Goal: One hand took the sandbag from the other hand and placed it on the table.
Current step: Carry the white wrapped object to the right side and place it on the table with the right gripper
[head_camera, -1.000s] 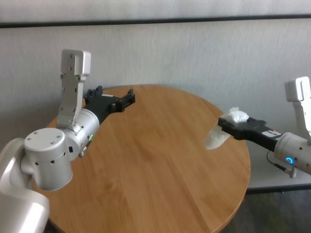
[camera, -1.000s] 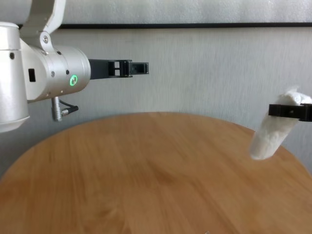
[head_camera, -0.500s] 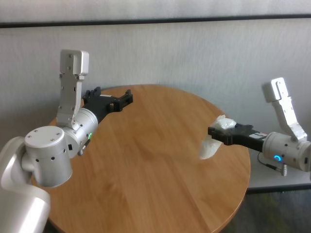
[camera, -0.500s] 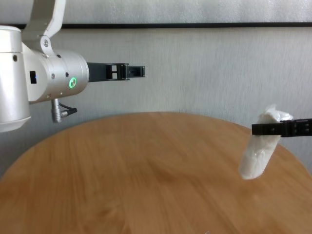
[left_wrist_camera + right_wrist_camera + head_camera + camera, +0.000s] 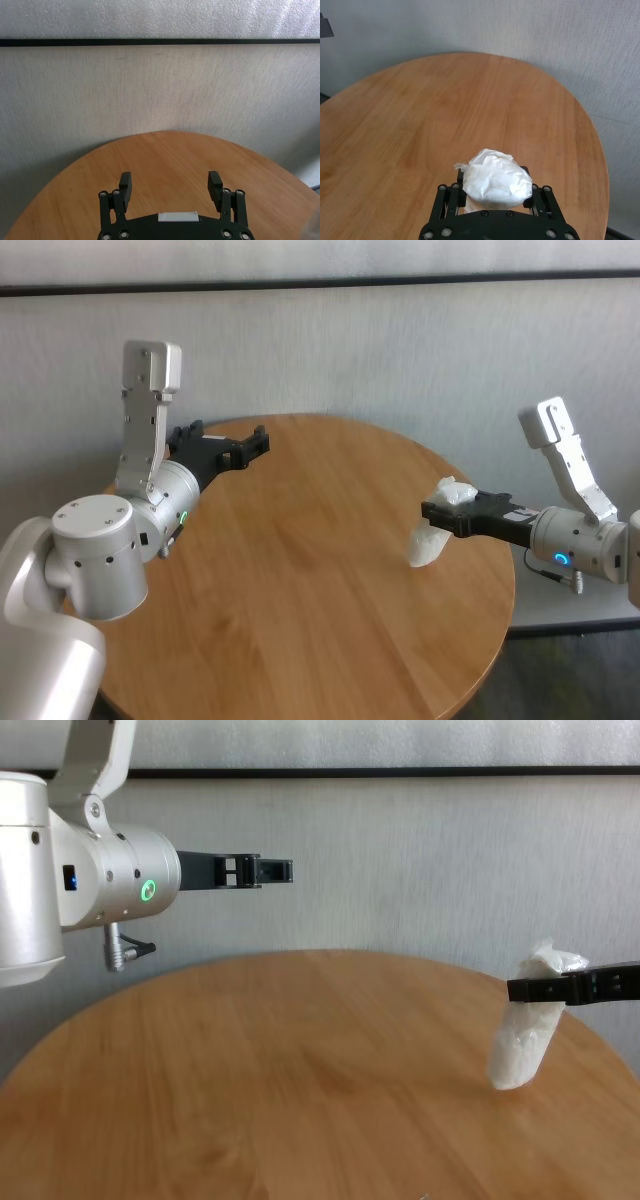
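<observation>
- Two claws in frame, both over the round wood surface (image 5: 300,570); nearest thing in the head view is the left arm's silver elbow joint, lower left of frame.
- Right claw (image 5: 432,511), blue ring on its wrist, sits at the right of the head view, reaching in from the right edge toward the middle.
- Its fingers are pinched on the sandbag (image 5: 432,532), gripping it near the crimped top end; the bag's bulk hangs down below the claw.
- Right wrist view: sandbag (image 5: 494,181) bulges up between the black fingers, crimped flap toward the upper left of the bag, surface (image 5: 445,110) spread out beyond it.
- Chest view: sandbag (image 5: 522,1045) hangs nearly upright at the right of frame, tilted slightly, its lower end right at the surface (image 5: 300,1070) near the right rim. Cannot tell whether it touches or just clears.
- Right claw (image 5: 520,990) shows there as a thin black bar coming in from the right edge, crossing the bag's upper part.
- Left claw (image 5: 245,446), green ring on its wrist, is farther back, upper left of the head view, over the surface's far left rim.
- Left wrist view: left claw (image 5: 170,186) has its fingers (image 5: 215,184) spread wide, nothing between them.
- Chest view puts the left claw (image 5: 265,871) in the upper left, well above the surface and well apart from the sandbag.
- Grey wall with a black horizontal strip behind everything.
</observation>
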Controlling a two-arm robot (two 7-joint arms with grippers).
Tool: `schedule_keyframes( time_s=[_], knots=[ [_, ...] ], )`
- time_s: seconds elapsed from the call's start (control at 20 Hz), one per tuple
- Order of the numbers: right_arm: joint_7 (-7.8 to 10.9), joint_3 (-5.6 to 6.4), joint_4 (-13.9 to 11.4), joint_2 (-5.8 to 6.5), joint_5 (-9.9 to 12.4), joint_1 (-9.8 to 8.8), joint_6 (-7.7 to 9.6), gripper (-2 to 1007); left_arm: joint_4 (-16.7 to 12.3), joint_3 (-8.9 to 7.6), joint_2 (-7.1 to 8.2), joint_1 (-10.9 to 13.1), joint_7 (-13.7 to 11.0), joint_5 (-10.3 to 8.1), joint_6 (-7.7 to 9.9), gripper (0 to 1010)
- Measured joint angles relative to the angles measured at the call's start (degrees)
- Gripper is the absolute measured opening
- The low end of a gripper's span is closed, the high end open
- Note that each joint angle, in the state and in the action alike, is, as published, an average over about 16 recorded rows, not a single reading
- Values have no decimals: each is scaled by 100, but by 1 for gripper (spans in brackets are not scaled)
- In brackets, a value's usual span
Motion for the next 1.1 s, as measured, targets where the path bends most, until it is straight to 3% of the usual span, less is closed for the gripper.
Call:
schedule_keyframes(
  time_s=[0.35, 1.1],
  knots=[
    [22, -13, 37, -14, -40, 28, -34, 660, 12, -11, -12, -12, 5, 22, 32, 1002],
    [-6, 12, -12, 1, 16, -8, -2, 965, 3, -3, -2, -9, -2, 12, 17, 1002]
  ],
)
